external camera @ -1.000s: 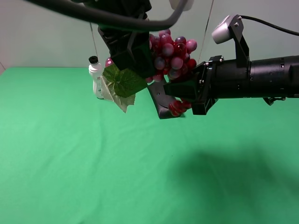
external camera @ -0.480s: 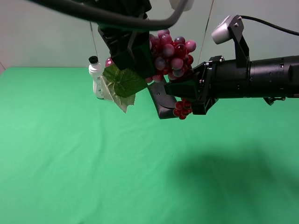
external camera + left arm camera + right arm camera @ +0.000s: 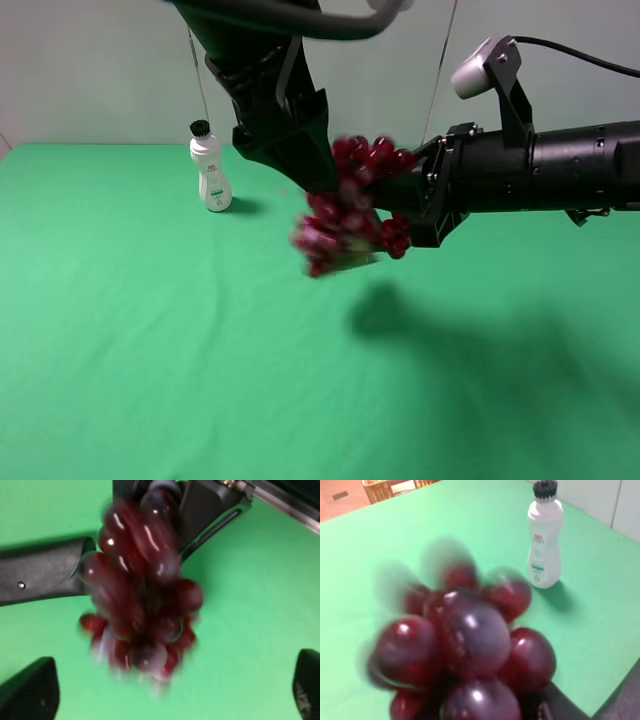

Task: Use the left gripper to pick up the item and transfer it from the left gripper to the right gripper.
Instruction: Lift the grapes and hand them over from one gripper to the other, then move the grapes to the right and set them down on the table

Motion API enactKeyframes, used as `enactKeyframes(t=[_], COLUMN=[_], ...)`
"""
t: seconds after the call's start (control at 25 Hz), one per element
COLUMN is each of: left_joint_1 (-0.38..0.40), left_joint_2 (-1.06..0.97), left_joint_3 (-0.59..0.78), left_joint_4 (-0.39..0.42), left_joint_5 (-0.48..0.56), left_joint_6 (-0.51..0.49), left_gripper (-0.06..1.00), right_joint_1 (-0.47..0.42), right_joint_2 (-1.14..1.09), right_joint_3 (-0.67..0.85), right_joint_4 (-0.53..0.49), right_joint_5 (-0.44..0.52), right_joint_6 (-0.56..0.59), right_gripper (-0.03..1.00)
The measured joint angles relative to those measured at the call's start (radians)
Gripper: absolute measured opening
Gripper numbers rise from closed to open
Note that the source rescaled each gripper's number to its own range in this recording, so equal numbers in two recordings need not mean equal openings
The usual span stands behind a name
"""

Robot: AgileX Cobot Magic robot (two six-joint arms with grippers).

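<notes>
Finishing handover: clamping grape bunch (image 3: 350,205) in right pincer (image 3: 402,205), holding left pincer (image 3: 169,692) released. Next, probably: backing left pincer clear.

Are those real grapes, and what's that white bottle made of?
The bunch of grapes looks like glossy moulded plastic, judging by its sharp highlights, though blur leaves that open. The white bottle looks like matte opaque plastic with a ribbed black cap.
</notes>
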Motion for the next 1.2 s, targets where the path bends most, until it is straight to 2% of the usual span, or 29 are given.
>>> enactKeyframes(t=[0.32,0.56,0.92,1.2], left_joint_1=[0.0,0.0,0.001,0.001], left_joint_2=[0.0,-0.002,-0.083,-0.193], left_joint_3=[0.0,0.0,0.0,0.035], left_joint_4=[0.013,0.025,0.212,0.278], left_joint_5=[0.002,0.013,0.111,0.112], left_joint_6=[-0.016,-0.136,-0.357,-0.454], left_gripper=[1.0,1.0,1.0,1.0], right_joint_1=[0.0,0.0,0.0,0.0], right_joint_2=[0.0,0.0,0.0,0.0], right_joint_3=[0.0,0.0,0.0,0.0], right_joint_4=[0.001,0.001,0.001,0.001], right_joint_5=[0.001,0.002,0.002,0.002], right_joint_6=[0.0,0.0,0.0,0.0], right_gripper=[0.02,0.02,0.01,0.0])
